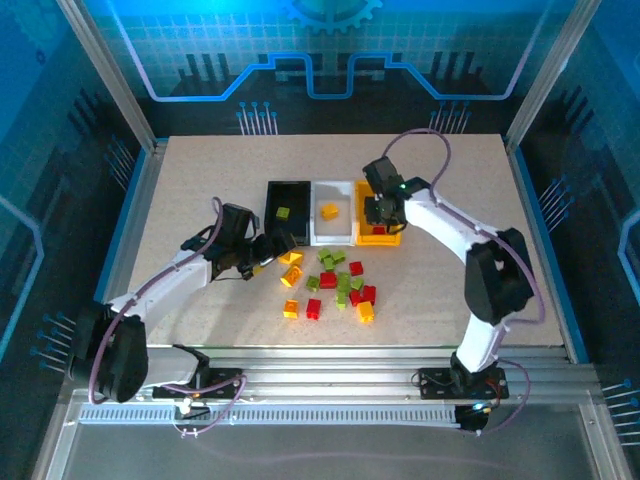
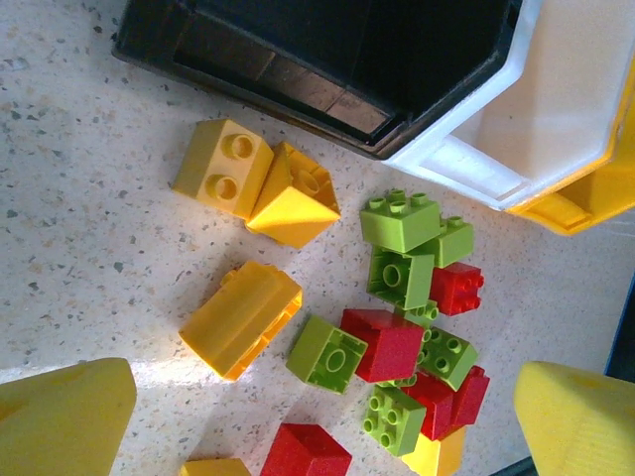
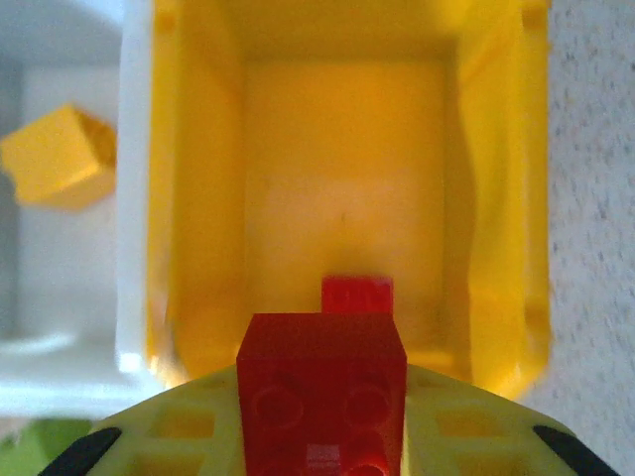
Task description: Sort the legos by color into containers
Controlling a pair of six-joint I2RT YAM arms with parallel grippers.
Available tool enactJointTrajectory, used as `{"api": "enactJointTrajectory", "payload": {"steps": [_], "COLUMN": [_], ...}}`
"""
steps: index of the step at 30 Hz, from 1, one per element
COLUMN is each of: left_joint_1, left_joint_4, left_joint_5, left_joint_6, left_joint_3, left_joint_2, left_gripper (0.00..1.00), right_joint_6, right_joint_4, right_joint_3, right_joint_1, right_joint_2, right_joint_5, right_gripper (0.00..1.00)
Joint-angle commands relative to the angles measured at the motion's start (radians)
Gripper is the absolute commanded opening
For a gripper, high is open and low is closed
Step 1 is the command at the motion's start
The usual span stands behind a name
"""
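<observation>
My right gripper (image 3: 320,421) is shut on a red lego (image 3: 319,362) and holds it above the yellow container (image 3: 198,198), where another red lego (image 3: 357,295) lies. From above, that gripper (image 1: 379,214) hangs over the yellow container (image 1: 364,238). The white container (image 1: 334,232) has a yellow lego (image 1: 329,211) in it. In the black container (image 1: 272,200) lies a green lego (image 1: 283,212). My left gripper (image 2: 322,431) stands wide open low over the loose legos, with nothing between its fingers (image 2: 62,416).
Several loose red, green and yellow legos (image 1: 335,285) lie in a pile in front of the three containers. Yellow legos (image 2: 238,317) sit at the pile's left, near the black container's corner (image 2: 248,84). Metal frame posts and rails bound the table.
</observation>
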Motion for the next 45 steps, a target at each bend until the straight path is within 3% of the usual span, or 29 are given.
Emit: {"api": "enactJointTrajectory", "payload": {"steps": [1,3,7,10,14,21,29,32,40,45], "left_joint_1": [-0.01,-0.012,-0.016,-0.028,-0.104,-0.314,-0.432,-0.454,-0.473,-0.474], "left_joint_4": [-0.047,-0.053,-0.072,-0.088,-0.137,-0.22,-0.253,-0.252,-0.223,-0.214], "left_joint_5": [-0.031,-0.039,-0.046,-0.06,-0.109,-0.232,-0.328,-0.34,-0.379,-0.379], "left_joint_6": [0.025,0.027,0.037,0.052,0.078,0.092,0.101,0.1,0.112,0.111], "left_joint_3": [0.002,-0.005,-0.007,-0.005,0.002,-0.005,-0.015,-0.024,-0.044,-0.032], "left_joint_2": [-0.049,-0.061,-0.075,-0.083,-0.075,0.003,0.066,0.086,0.147,0.138], "left_gripper": [0.99,0.99,0.99,0.98,0.92,0.91,0.76,0.73,0.52,0.33], "right_joint_6": [0.009,0.013,0.009,0.002,0.015,0.042,0.051,0.054,0.06,0.057], "right_joint_4": [-0.05,-0.068,-0.083,-0.066,-0.037,0.02,0.03,0.033,0.032,0.025], "right_joint_3": [0.109,0.173,0.247,0.231,0.13,-0.069,-0.129,-0.139,-0.148,-0.154], "right_joint_1": [-0.024,-0.035,-0.05,-0.041,-0.026,0.006,0.004,0.003,0.0,-0.003], "right_joint_2": [0.119,0.173,0.201,0.144,0.035,-0.093,-0.134,-0.144,-0.164,-0.179], "right_joint_5": [0.029,0.024,-0.002,-0.006,-0.032,-0.053,-0.057,-0.059,-0.051,-0.049], "right_gripper": [0.29,0.34,0.59,0.63,0.63,0.62,0.61,0.61,0.6,0.6]}}
